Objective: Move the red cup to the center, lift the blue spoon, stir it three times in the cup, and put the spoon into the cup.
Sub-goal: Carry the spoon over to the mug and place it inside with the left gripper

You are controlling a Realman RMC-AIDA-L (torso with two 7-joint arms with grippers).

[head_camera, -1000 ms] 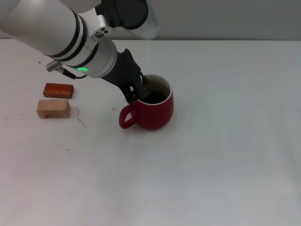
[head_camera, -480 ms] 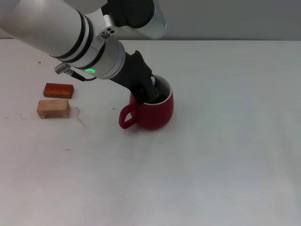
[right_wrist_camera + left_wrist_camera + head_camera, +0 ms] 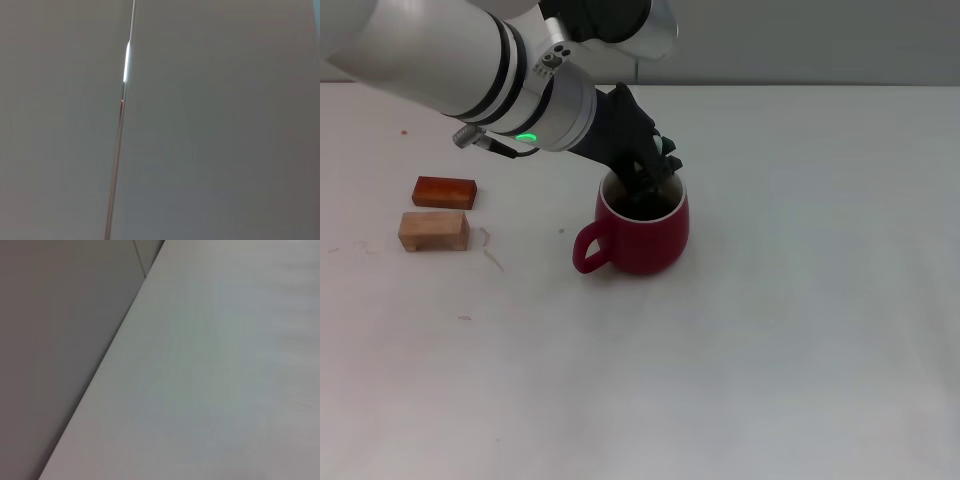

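The red cup [image 3: 652, 236] stands upright near the middle of the white table in the head view, its loop handle pointing toward the left front. My left gripper [image 3: 645, 184] comes down from the upper left and dips into the cup's dark mouth at its far side. The blue spoon is hidden; I cannot see it in the cup or at the gripper. The left wrist view holds only bare table and a grey wall. My right gripper is out of view.
Two small wooden blocks lie at the left: a reddish-brown one [image 3: 445, 192] and a pale one [image 3: 433, 230] just in front of it. The table's far edge [image 3: 800, 86] runs behind the cup.
My left gripper has swept from the cup's handle-side rim across its mouth toward the far right side. The cup has stayed in place.
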